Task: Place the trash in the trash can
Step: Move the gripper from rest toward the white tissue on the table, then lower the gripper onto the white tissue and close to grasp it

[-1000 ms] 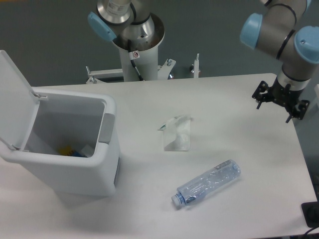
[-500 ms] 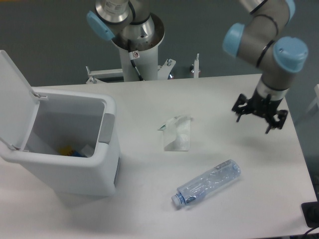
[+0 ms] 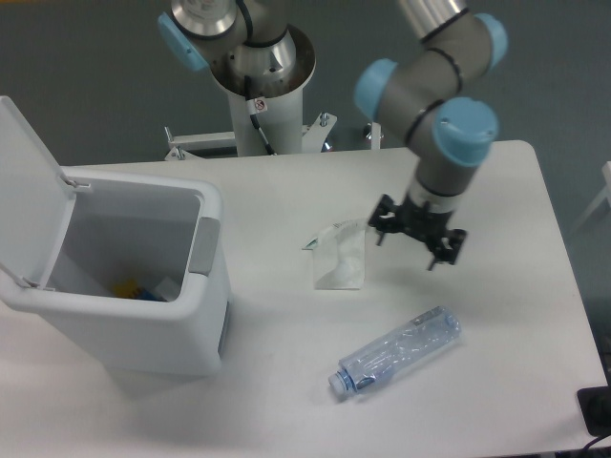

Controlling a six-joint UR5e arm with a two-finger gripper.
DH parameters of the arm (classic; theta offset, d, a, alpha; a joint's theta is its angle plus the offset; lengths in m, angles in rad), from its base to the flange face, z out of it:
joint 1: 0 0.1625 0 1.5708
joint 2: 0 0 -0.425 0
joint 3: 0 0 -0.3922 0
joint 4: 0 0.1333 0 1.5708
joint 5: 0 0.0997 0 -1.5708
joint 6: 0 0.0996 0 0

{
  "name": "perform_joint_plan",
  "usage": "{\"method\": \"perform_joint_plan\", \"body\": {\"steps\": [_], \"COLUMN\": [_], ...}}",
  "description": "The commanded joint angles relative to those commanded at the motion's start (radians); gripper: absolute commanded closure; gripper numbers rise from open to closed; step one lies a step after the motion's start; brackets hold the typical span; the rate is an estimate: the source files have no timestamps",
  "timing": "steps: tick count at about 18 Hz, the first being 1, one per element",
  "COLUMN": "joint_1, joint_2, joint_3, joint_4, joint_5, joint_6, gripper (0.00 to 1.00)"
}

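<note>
Fingers of the gripper (image 3: 417, 237) were spread apart and held nothing, hanging just right of the wrapper (image 3: 338, 256), which lay flat mid-table. Nearer the front edge, the water bottle (image 3: 398, 351) lay on its side, cap pointing left. Far left stood the trash can (image 3: 124, 286), lid flipped up, on the table (image 3: 516, 191).

Even overhead light, soft shadows, sharp

white table (image 3: 286, 401), black obj at corner (image 3: 594, 412)
</note>
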Motion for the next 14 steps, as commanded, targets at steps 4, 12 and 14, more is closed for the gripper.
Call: {"method": "perform_joint_plan", "body": {"steps": [4,12,14], "joint_1": [-0.046,-0.074,-0.074], "joint_2": [0.002,-0.029,-0.031], "joint_3": [-0.040,-0.049,-0.049], "joint_4": [0.003,0.008,0.009], "joint_5": [0.002,0.003,0.006], "joint_6": [-0.028,-0.029,-0.029], "gripper": [0.00,0.73,0.85]}}
